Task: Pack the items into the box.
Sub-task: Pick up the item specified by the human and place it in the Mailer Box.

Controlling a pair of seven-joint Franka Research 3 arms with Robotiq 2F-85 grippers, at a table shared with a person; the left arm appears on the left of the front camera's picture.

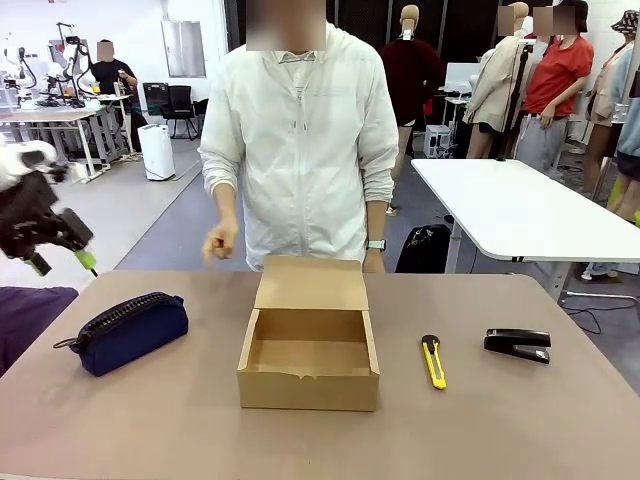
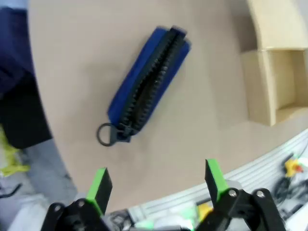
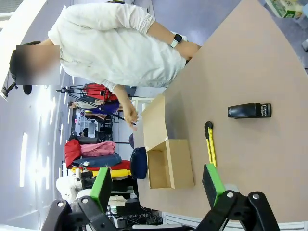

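- The box [image 1: 308,392] sits open in the middle of the table [image 1: 150,425], its flap lid standing up at its far side and nothing inside it
- The pouch [image 1: 132,332] lies left of the box, well apart from it, zip upward; its long axis slants from a near-left end toward the box's far-left corner
- The left gripper [image 2: 156,179] hangs farther left of the box than the pouch, green pads spread wide with nothing between them; in its wrist view the pouch lies ahead of the fingers and apart from them, pull ring at the nearer end, long axis diagonal to the line between the pads
- This arm is the nearer one to the pouch; the wrist would likely need to turn so that the pads straddle the pouch's narrow width
- The stapler [image 1: 517,344] lies well right of the box, long axis roughly parallel to the box's front wall; the utility knife [image 1: 432,361] lies between it and the box
- The right gripper [image 3: 157,184] looks on from the box's right side, jaws wide and empty, and is nearer to the stapler
- No brand, label or writing can be read on any of these
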